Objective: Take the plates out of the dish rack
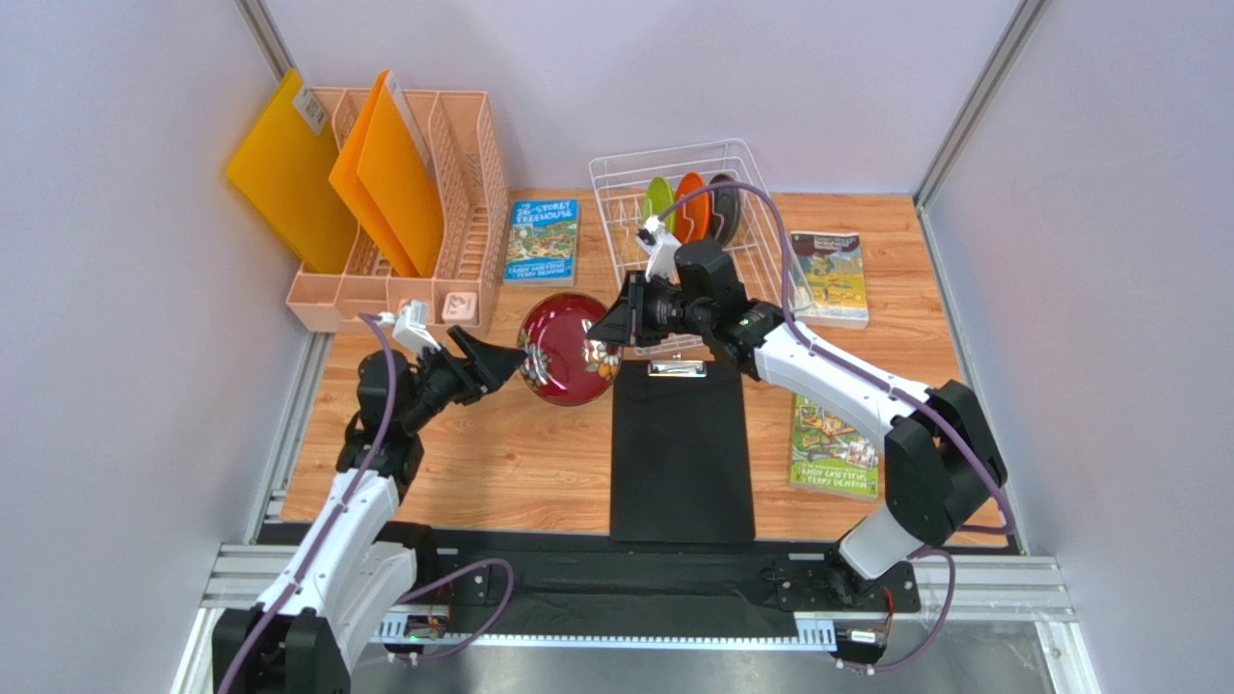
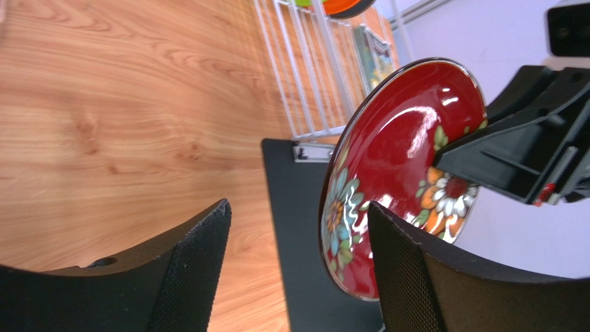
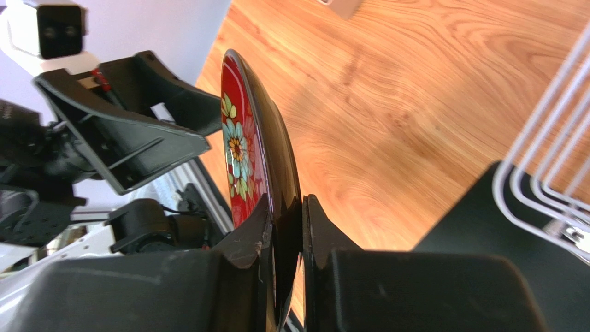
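My right gripper is shut on the rim of the dark red floral plate, holding it roughly flat, face up, above the wood table, left of the black clipboard. My left gripper stands open around the plate's opposite edge, the rim close to one finger and a wide gap to the other. The white wire dish rack stands at the back with a lime green plate, an orange plate and a dark plate upright in it.
A black clipboard lies in front of the rack. A peach mesh file holder with orange folders is at the back left. Picture books lie by the rack, to its right and near the right arm.
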